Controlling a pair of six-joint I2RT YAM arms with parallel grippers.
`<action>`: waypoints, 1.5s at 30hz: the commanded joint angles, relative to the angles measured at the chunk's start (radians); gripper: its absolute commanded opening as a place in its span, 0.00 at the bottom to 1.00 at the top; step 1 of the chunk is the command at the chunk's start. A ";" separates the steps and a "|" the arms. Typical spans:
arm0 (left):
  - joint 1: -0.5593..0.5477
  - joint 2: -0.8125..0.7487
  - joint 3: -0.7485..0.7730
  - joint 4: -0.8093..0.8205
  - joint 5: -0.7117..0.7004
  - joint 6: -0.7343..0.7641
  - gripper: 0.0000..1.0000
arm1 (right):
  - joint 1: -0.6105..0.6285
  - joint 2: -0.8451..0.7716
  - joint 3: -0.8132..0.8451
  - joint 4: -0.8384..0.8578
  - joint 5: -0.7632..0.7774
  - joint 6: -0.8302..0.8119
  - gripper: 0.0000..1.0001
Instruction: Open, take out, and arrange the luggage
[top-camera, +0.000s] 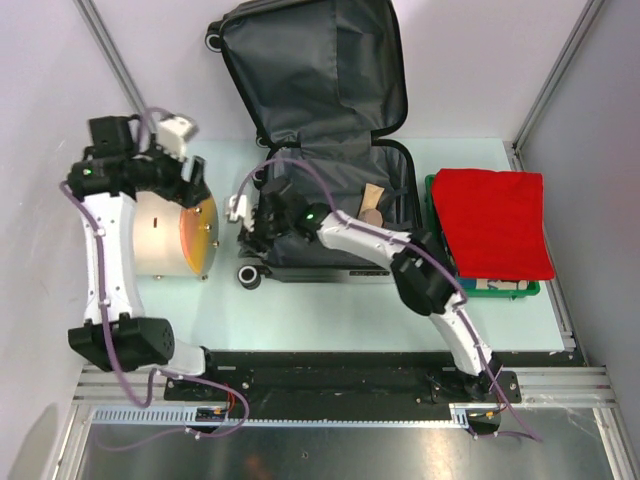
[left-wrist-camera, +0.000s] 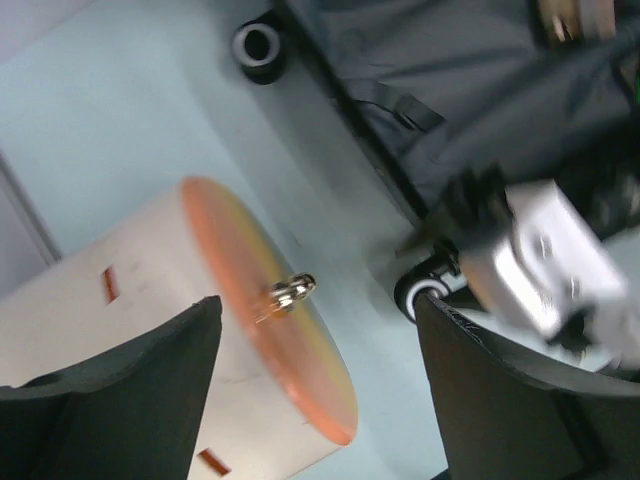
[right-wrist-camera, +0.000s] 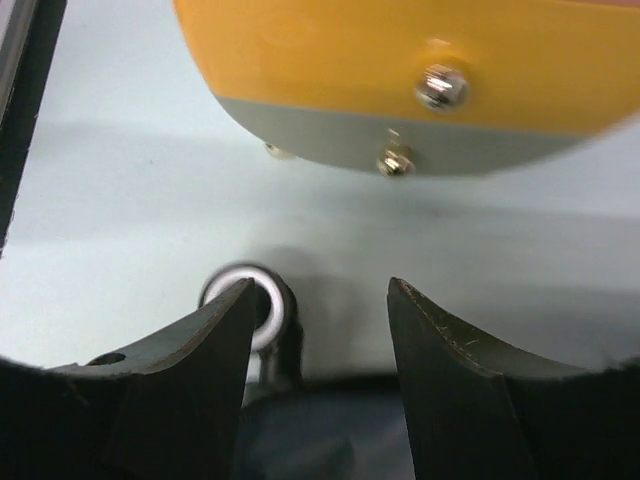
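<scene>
Luggage (top-camera: 335, 120) lies open. Right gripper (right-wrist-camera: 320, 295) spread, empty, at its left rim beside a wheel (right-wrist-camera: 268, 305). Left gripper (left-wrist-camera: 318, 310) spread over beige cylinder (left-wrist-camera: 120, 300), beside luggage.

Table (top-camera: 330, 310) with luggage (top-camera: 320, 100), cylinder (top-camera: 160, 235), bin (top-camera: 505, 291)
</scene>
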 joint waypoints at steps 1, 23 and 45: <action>-0.217 -0.100 -0.067 -0.065 -0.219 0.318 0.82 | -0.134 -0.261 -0.106 0.072 -0.055 0.128 0.60; -0.471 0.251 -0.245 -0.091 -0.436 0.815 0.49 | -0.642 -0.727 -0.468 -0.204 -0.027 0.112 0.65; -0.250 0.341 -0.276 -0.020 -0.549 0.888 0.46 | -0.685 -0.747 -0.493 -0.219 -0.020 0.116 0.66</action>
